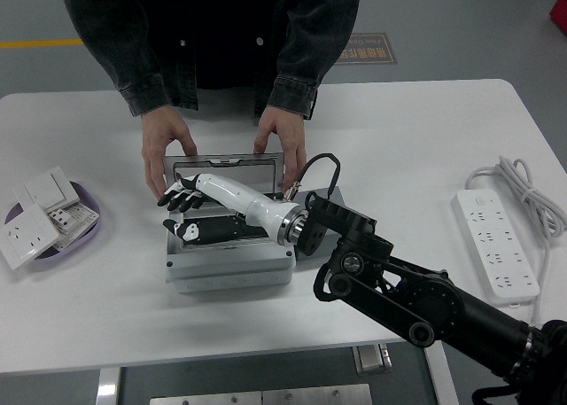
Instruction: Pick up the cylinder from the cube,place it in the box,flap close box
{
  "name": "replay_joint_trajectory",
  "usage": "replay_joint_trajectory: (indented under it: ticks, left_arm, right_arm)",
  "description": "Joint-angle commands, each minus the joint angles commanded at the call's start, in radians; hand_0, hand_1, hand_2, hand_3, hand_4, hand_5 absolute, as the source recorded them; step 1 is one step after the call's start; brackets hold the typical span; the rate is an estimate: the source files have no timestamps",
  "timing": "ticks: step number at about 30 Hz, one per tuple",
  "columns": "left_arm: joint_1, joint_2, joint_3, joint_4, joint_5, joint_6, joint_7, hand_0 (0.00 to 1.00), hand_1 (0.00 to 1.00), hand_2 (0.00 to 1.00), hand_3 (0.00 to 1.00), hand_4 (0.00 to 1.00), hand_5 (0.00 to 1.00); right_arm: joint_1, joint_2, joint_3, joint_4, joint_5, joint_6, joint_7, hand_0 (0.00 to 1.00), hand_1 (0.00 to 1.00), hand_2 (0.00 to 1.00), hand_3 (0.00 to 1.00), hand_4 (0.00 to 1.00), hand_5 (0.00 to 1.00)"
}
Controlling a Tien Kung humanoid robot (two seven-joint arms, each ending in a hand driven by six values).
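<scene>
The right hand (199,210) reaches over the open gray box (229,268) w/ fingers (177,197) spread out flat, holding nothing. The thumb sits lower, over the dark inside of the box. Can't see the cylinder; the hand covers most of the inside. The lid (226,164) stands up at the back. A person's two hands (164,148) hold the lid at both ends. A purple plate (84,232) w/ white switch parts sits far left. A white power strip (496,245) lies far right on the table (399,139).
</scene>
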Motion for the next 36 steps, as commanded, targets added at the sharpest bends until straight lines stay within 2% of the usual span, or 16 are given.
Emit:
replay_joint_trajectory:
  ticks: [3, 6, 16, 23, 26, 30, 36]
  left_arm:
    - [-0.001, 0.001, 0.0, 0.0, 0.002, 0.0, 0.0, 0.639, 0.678, 0.679, 0.741, 0.819, 0.323]
    - [-0.003, 0.002, 0.003, 0.0, 0.002, -0.001, 0.0, 0.639, 0.678, 0.68, 0.741, 0.818, 0.322]
    - [-0.01, 0.006, 0.009, 0.0, 0.003, -0.002, 0.001, 0.639, 0.678, 0.679, 0.741, 0.819, 0.323]
    - [-0.012, 0.006, 0.013, 0.0, 0.002, -0.003, 0.001, 0.639, 0.678, 0.679, 0.741, 0.819, 0.323]
    - [-0.012, 0.007, 0.01, 0.0, 0.004, -0.003, 0.001, 0.639, 0.678, 0.679, 0.741, 0.819, 0.323]
    - [-0.015, 0.008, 0.009, 0.0, 0.004, -0.004, -0.001, 0.639, 0.678, 0.679, 0.741, 0.818, 0.324]
    - [-0.013, 0.006, 0.005, 0.0, 0.004, -0.005, -0.003, 0.639, 0.678, 0.679, 0.741, 0.819, 0.323]
  right_arm:
    - [0.023, -0.012, 0.033, 0.002, 0.065, -0.003, 0.003, 0.628, 0.651, 0.667, 0.691, 0.6, 0.403]
    - [0.053, -0.022, 0.056, -0.024, 0.079, -0.009, 0.008, 0.615, 0.639, 0.663, 0.692, 0.602, 0.399]
    - [0.142, -0.047, 0.104, -0.147, 0.045, -0.011, 0.022, 0.616, 0.641, 0.66, 0.692, 0.603, 0.397]
    - [0.157, -0.062, 0.098, -0.193, 0.034, -0.003, 0.017, 0.612, 0.639, 0.656, 0.691, 0.605, 0.394]
    - [0.158, -0.078, 0.068, -0.192, 0.024, 0.002, 0.01, 0.612, 0.639, 0.656, 0.691, 0.605, 0.394]
    - [0.165, -0.119, 0.026, -0.17, 0.008, 0.011, -0.003, 0.611, 0.635, 0.654, 0.69, 0.612, 0.401]
    - [0.172, -0.206, -0.009, -0.079, 0.008, 0.013, -0.017, 0.606, 0.633, 0.652, 0.689, 0.623, 0.415]
